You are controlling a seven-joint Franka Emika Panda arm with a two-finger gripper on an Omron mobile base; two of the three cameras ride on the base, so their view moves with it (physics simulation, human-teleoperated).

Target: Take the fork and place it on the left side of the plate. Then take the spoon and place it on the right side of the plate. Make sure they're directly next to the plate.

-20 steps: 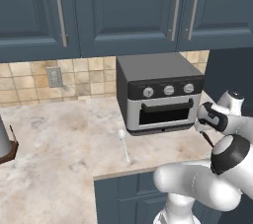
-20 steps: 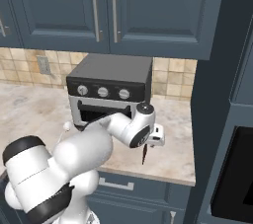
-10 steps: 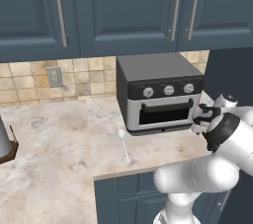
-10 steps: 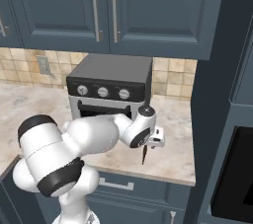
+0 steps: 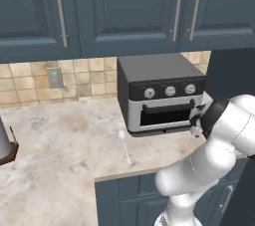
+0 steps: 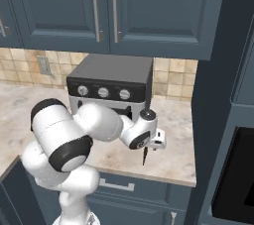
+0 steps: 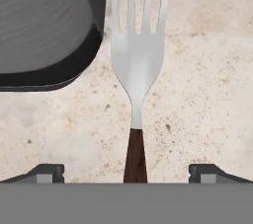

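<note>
Fork [image 7: 137,65] lies dead ahead between the wide-open, empty gripper [image 7: 126,171] tips, handle running toward the gripper.

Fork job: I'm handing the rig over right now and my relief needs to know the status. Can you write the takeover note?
Gripper: open, tips wide apart either side of the fork's dark handle, holding nothing.
Fork: flat on the counter, beside the toaster oven's right corner, tines pointing away from the hand.
Spoon: on the counter in front of the oven's left end, untouched.
Done: hand lined up over the fork.
Left: grasp the fork, lay it left of the plate; then put the spoon on the right.
</note>
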